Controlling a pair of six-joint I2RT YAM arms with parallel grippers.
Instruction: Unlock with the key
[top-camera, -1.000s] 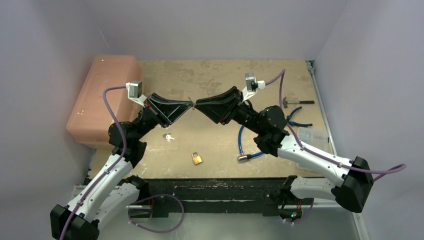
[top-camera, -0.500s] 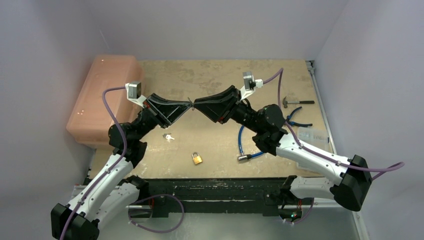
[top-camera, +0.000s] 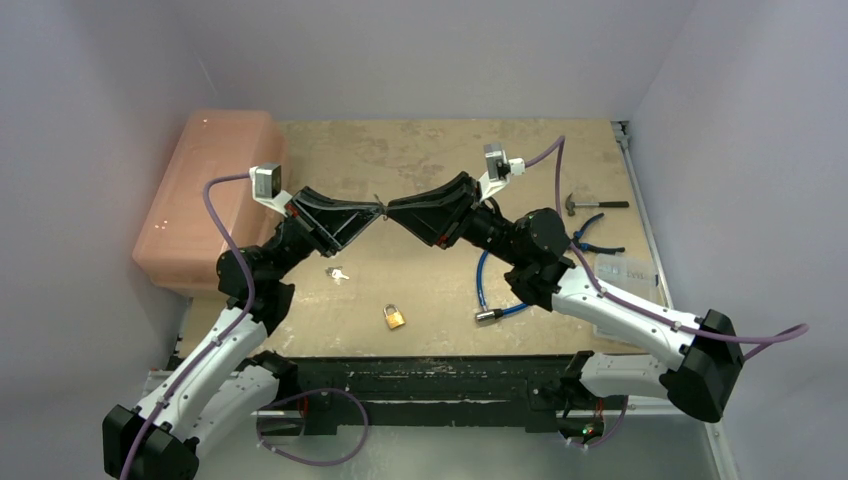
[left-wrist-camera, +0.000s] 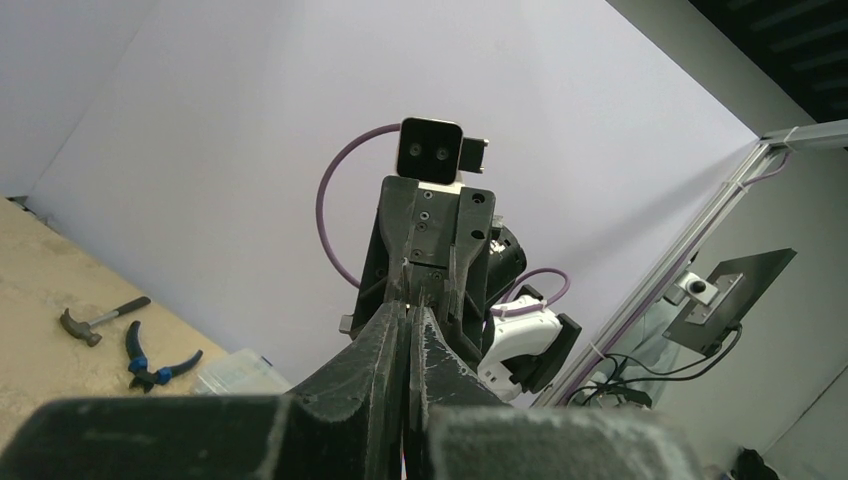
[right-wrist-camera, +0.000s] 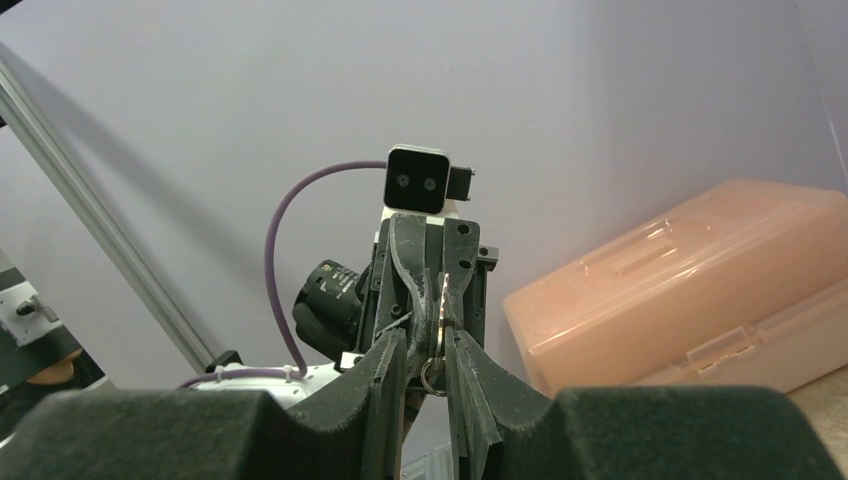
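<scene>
1. Top external: both arms are raised, and the left claw (top-camera: 375, 210) and right claw (top-camera: 392, 208) meet tip to tip above the middle of the counter (top-camera: 440, 150). A small key (top-camera: 381, 205) sits between them, which looks like a handover or regrip in the air. The padlock (top-camera: 394, 317) lies flat near the front edge, well apart from both claws. A spare key bunch (top-camera: 337, 273) lies left of it. Hammer (top-camera: 582, 204), pliers (top-camera: 598, 236), blue cable (top-camera: 487, 290) and pink box (top-camera: 205, 190) are off to the sides.
2. Left wrist: this claw's fingers (left-wrist-camera: 395, 345) are pressed together. The key itself is hidden between them, and the right claw faces it head-on.
3. Right wrist: the left claw pinches the key at its blade. The long axis runs up-down in this view, crosswise to the line of the claws, with the toothed end up. Its ring (right-wrist-camera: 431, 378) hangs at the lower end. The right claw's fingers (right-wrist-camera: 388, 365) are slightly spread either side of the ring, with no pinch visible. Judgement: it is lining up to take the key by the bow.
</scene>
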